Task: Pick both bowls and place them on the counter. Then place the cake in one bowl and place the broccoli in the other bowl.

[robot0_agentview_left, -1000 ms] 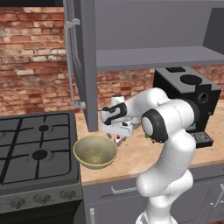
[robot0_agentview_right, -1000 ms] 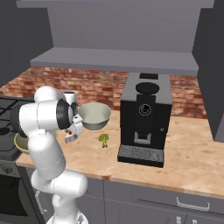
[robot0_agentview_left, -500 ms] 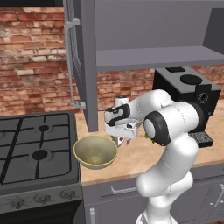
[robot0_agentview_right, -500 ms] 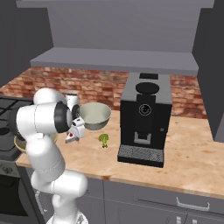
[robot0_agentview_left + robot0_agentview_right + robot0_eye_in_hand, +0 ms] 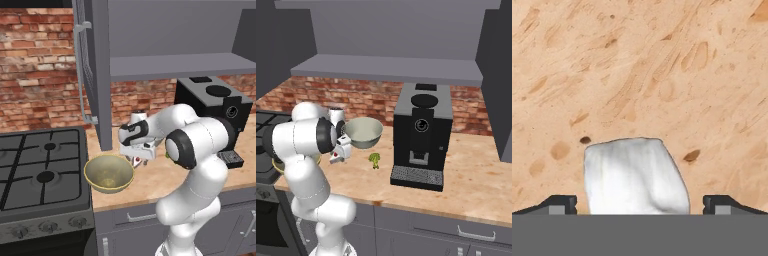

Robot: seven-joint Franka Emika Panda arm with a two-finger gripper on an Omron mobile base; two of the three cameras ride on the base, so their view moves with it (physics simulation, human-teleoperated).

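Two bowls on the desk (image 5: 471, 175): one yellow-tan bowl (image 5: 108, 173) by the stove (image 5: 40, 172), at about 8 o'clock from the hand in the left base view; one grey-green bowl (image 5: 362, 132) with pale rim, near the brick wall, at about 2 o'clock from the hand in the right base view. Both upright, mouths up, well apart from each other.

One cake (image 5: 636, 176): white wedge lying on the bare wood grain between the two bowls, red top just visible under the hand in the left base view (image 5: 137, 161). In the hand view, seen at 6 o'clock, broad white face up, long axis roughly toward 12 o'clock; tip direction hard to tell.

One broccoli (image 5: 374, 159): small green floret on the desk, at about 5 o'clock from the grey-green bowl, between it and the coffee machine (image 5: 420, 135). Stalk direction too small to tell.

One gripper (image 5: 640, 202) low over the cake; fingers (image 5: 559, 204) spread wide apart, one at each side of the wedge, not touching it, holding nothing.
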